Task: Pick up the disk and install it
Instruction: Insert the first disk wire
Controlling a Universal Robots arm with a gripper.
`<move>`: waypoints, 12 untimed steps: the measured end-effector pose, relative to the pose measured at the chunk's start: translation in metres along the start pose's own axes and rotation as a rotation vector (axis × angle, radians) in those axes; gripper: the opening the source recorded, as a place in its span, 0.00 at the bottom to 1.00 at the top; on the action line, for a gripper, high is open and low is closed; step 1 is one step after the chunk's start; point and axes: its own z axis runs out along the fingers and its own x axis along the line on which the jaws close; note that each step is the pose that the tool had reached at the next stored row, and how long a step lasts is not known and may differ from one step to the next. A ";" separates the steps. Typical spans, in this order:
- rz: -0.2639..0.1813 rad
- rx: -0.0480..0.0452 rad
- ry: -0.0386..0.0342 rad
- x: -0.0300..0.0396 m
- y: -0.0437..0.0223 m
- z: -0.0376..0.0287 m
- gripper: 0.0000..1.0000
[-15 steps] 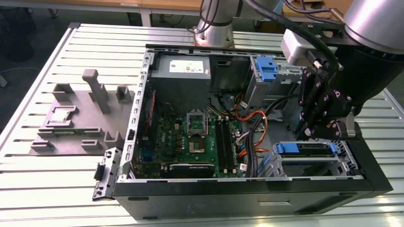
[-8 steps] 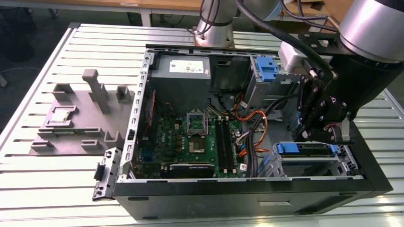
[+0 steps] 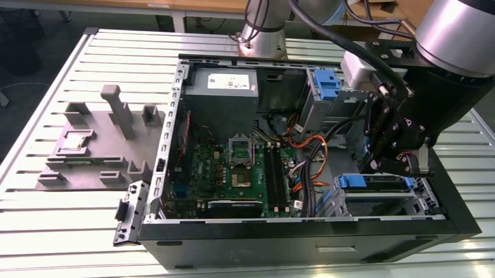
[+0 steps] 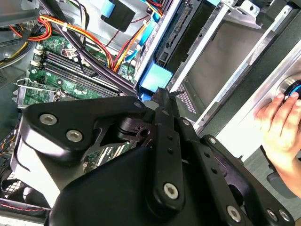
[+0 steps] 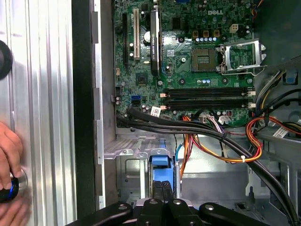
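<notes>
Disk seated in the drive cage, exterior view's lower right; fingers together, tips at its blue rail. Judged stiff, fairly heavy, shock-sensitive: best gripped across the rigid side edges.

Bench is a slotted aluminium table, light grey, with parallel ribs running across the exterior view from left to right. Glare strip along its near edge, bright and washed out; elsewhere the light is even and shadows are soft. Beyond the far edge is a wooden desktop, orange-brown, on a white leg. The floor under it is dark grey. Dark bulky shape at the exterior view's upper left, can't tell what. The first wrist view gives the ribbed metal close up, brushed and reflective.
</notes>
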 end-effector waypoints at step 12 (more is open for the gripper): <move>-0.005 0.0003 0.0001 -0.0005 -0.0075 0.0002 0.10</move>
